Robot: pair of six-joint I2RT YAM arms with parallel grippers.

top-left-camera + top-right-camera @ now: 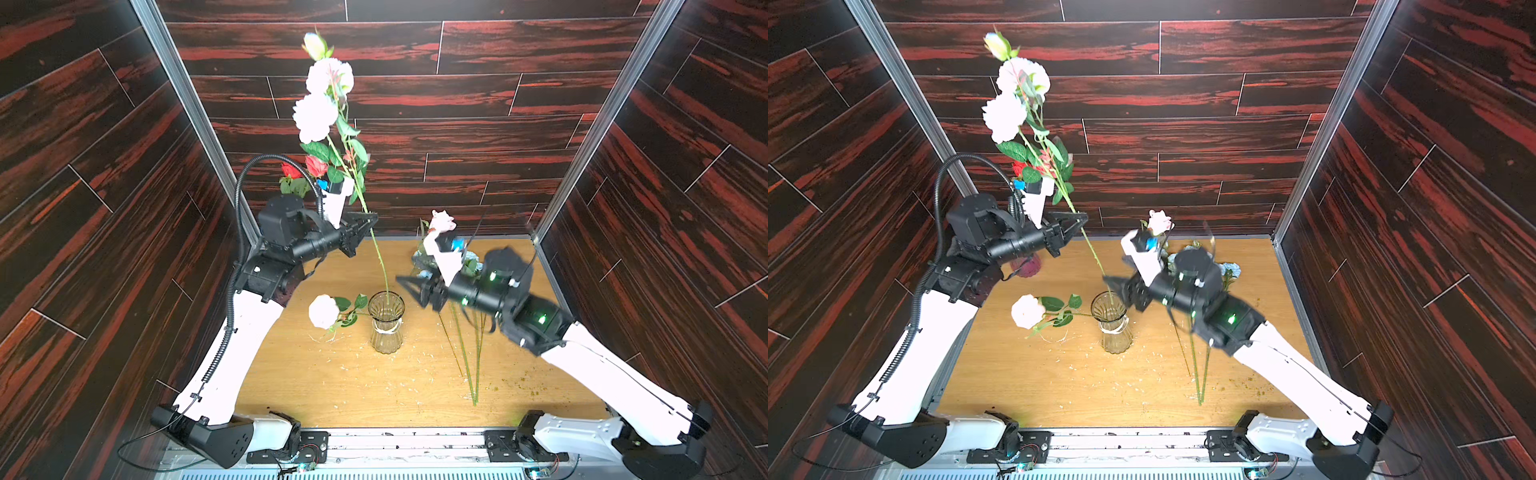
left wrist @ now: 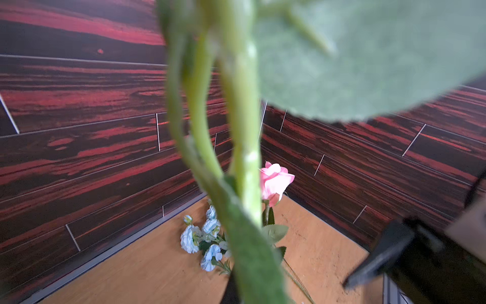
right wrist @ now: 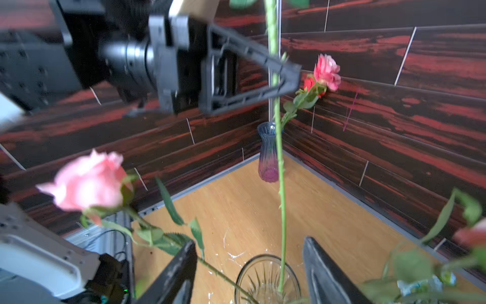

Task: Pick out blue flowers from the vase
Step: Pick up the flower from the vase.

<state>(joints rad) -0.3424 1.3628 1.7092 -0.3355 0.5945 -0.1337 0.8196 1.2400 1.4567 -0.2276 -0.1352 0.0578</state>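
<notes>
No legible text, label, brand mark, number or sign in any view

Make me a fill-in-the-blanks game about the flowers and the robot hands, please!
The left gripper is shut on the tall rose's ___.
The blue flowers lie on the ___, outside the glass vase.
The right gripper has its jaws ___.
Missing words: stem; table; open.
</notes>
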